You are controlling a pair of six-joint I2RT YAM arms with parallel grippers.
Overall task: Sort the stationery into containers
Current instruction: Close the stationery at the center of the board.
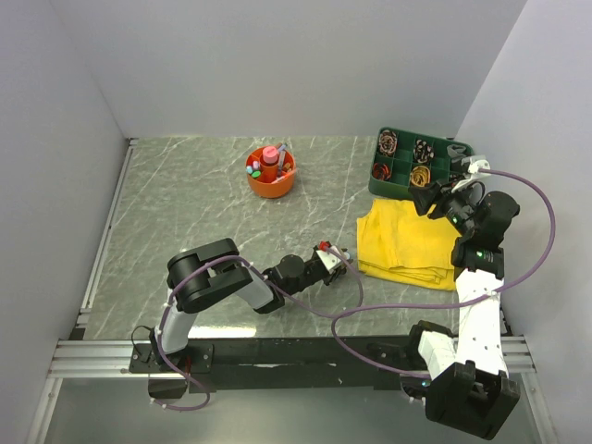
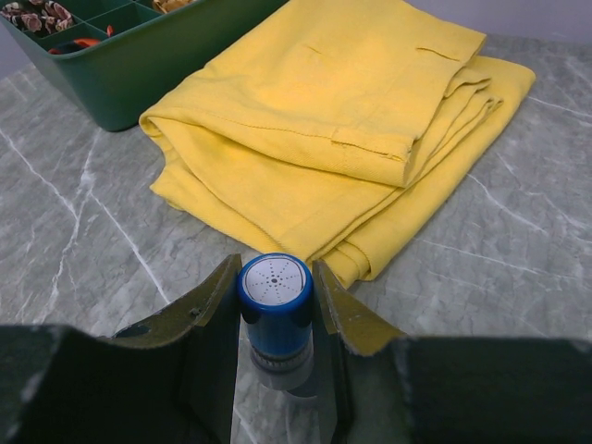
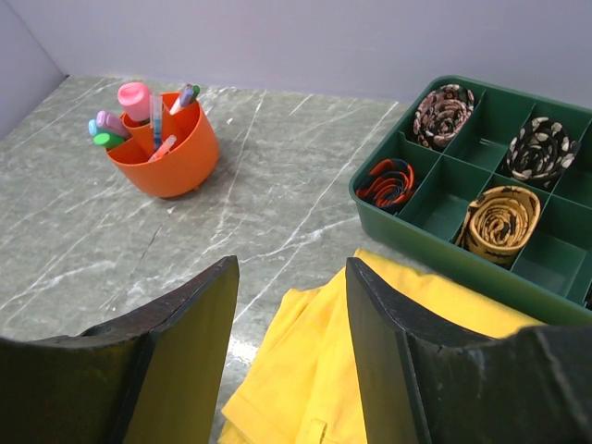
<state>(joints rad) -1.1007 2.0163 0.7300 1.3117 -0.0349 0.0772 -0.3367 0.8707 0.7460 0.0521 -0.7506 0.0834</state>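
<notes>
My left gripper sits low over the table, just left of the yellow cloth. In the left wrist view the left gripper is shut on a small blue cap with a white dotted top, held upright between the fingers. The orange organiser stands at the back centre and holds a pink tube and several pens. The green tray is at the back right. My right gripper is open and empty, above the cloth's far edge, just in front of the tray.
A folded yellow cloth lies in front of the tray; it also shows in the left wrist view. Several rolled patterned bands fill cells of the tray. White walls close in the table on three sides.
</notes>
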